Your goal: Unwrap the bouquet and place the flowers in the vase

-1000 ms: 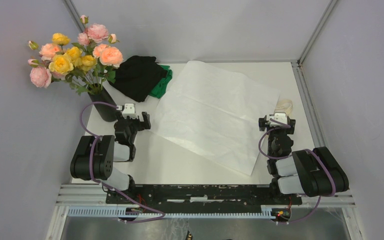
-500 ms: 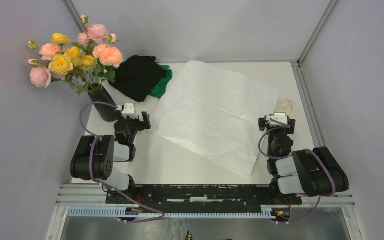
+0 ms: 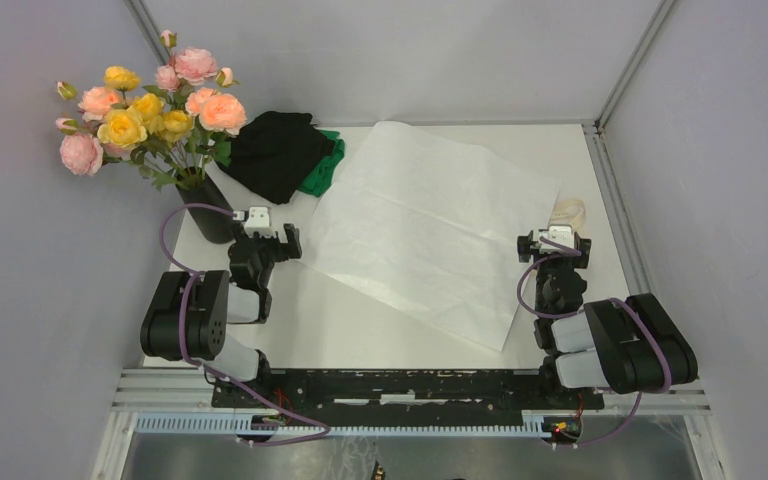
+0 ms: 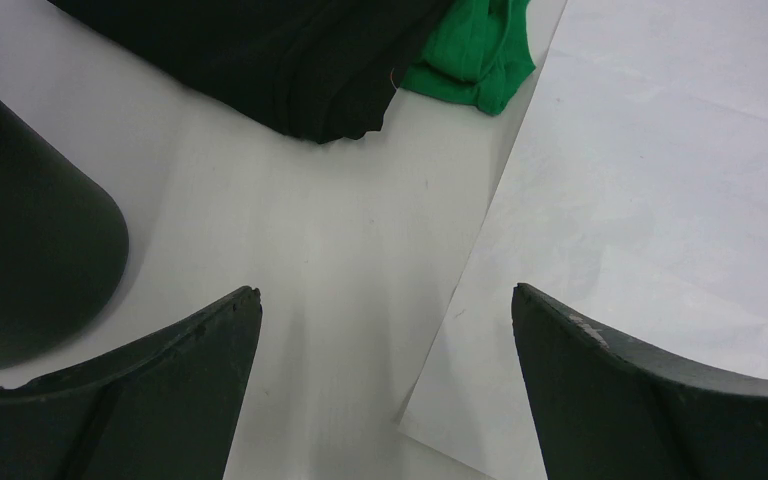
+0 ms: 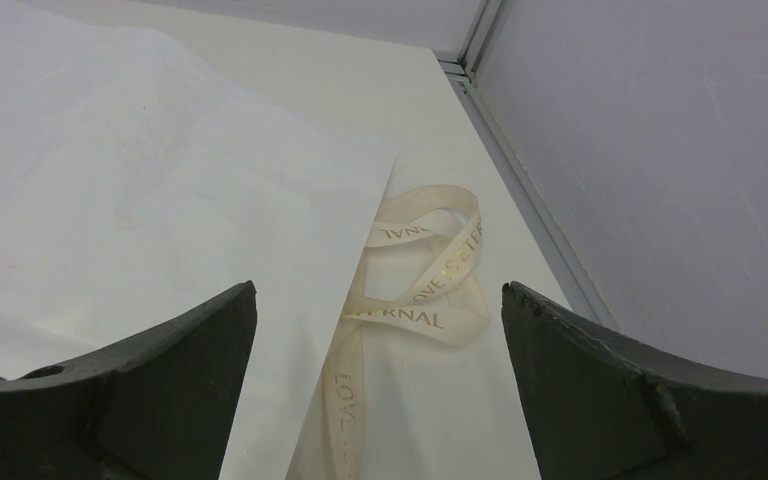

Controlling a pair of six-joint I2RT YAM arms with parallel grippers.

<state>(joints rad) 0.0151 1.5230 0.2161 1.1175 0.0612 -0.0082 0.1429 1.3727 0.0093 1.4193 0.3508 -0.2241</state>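
The flowers (image 3: 150, 105) stand in the vase (image 3: 210, 212), which is upright at the far left of the surface (image 3: 360, 330); the pink, peach and yellow heads spread out above its rim. The left gripper (image 4: 385, 300) is near this vase, just to the right of it, with its jaws wide apart and nothing between them; it hangs low over bare surface. Past its fingers lies the near left edge of the white paper sheet (image 3: 430, 230), which is spread flat in the middle of the surface. Further away is the black and green cloth heap (image 3: 280, 152), between the vase and the far corner of the sheet. The right gripper (image 5: 380, 290) is at the right side, also fully open and holding nothing. In front of it the cream ribbon (image 5: 420, 270), printed with gold letters, lies in loose loops on the surface, touching the right edge of the sheet.
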